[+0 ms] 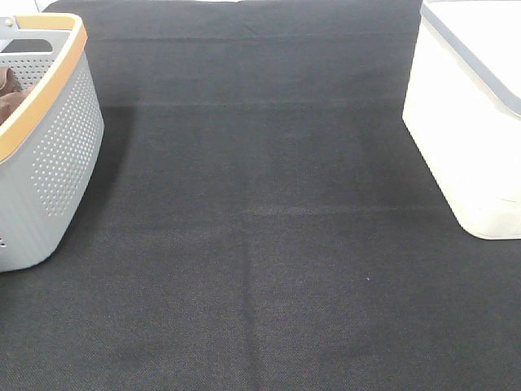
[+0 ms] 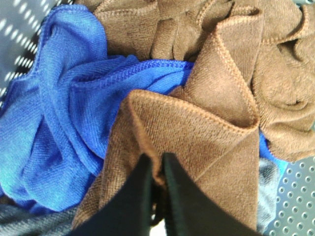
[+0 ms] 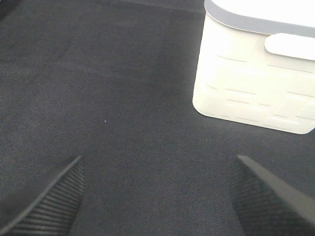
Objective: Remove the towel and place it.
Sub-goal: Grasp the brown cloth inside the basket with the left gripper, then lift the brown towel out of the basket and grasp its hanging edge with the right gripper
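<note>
My left tool (image 2: 157,161) is nearly closed, its two black fingers (image 2: 140,196) pinching a stitched fold of the towel (image 2: 197,142). The reddish-brown towel lies crumpled in ridges and pockets, and I cannot see a tag on it from here. A blue cloth (image 2: 64,108) lies against it, partly tucked under the fold I hold. A bit of grey cloth (image 2: 29,221) shows below the blue one. Around the pile I see the perforated grey wall of the basket (image 2: 295,191).

From the high camera, the basket (image 1: 65,138), grey with an orange-tan rim, sits at about 9 o'clock on the black worktop (image 1: 260,244). A sliver of the towel (image 1: 8,90) shows inside it at the frame's edge.

My right tool (image 3: 157,164) is spread wide and grips nothing, with bare worktop under it. A white bin (image 3: 246,83) with a grey rim stands near it. In the high view the bin (image 1: 464,147) is at about 2 o'clock, well apart from the basket.
</note>
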{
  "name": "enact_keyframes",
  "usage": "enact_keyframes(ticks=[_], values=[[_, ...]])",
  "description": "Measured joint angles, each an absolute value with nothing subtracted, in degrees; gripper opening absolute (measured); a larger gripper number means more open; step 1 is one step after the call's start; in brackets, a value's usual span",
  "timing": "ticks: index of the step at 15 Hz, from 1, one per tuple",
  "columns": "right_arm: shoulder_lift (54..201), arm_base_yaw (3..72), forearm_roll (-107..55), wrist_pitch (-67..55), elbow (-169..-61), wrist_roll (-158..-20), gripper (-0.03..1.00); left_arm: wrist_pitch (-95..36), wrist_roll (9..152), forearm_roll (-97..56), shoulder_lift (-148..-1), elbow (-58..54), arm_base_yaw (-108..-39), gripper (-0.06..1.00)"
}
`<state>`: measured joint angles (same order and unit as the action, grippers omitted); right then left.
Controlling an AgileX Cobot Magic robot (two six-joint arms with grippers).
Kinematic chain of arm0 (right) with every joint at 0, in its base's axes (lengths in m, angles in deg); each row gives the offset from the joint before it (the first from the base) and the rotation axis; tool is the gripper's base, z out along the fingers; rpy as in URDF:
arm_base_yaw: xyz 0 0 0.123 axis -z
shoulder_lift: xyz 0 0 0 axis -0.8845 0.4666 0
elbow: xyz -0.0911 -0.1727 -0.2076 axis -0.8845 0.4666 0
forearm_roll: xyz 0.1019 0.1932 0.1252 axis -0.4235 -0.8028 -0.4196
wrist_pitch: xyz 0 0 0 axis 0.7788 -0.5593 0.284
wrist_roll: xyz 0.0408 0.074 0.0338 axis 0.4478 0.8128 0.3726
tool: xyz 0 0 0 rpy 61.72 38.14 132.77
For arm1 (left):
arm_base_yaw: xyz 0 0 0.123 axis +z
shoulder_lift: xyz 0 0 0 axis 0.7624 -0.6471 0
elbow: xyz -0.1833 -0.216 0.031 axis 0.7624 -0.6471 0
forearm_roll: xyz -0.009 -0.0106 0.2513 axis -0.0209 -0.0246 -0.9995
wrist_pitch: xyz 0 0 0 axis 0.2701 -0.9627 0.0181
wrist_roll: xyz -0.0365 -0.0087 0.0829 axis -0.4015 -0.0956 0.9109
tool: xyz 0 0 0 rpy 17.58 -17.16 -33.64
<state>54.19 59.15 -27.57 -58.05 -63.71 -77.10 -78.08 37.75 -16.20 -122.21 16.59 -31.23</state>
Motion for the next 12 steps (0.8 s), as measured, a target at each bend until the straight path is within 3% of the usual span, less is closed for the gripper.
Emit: enact_keyframes(ticks=[12], values=[[54.2,59.2,-27.6,-58.0,-63.7,-77.1,0.77,-90.6,44.3,-11.8,-121.3,35.0,-31.2,0.01]])
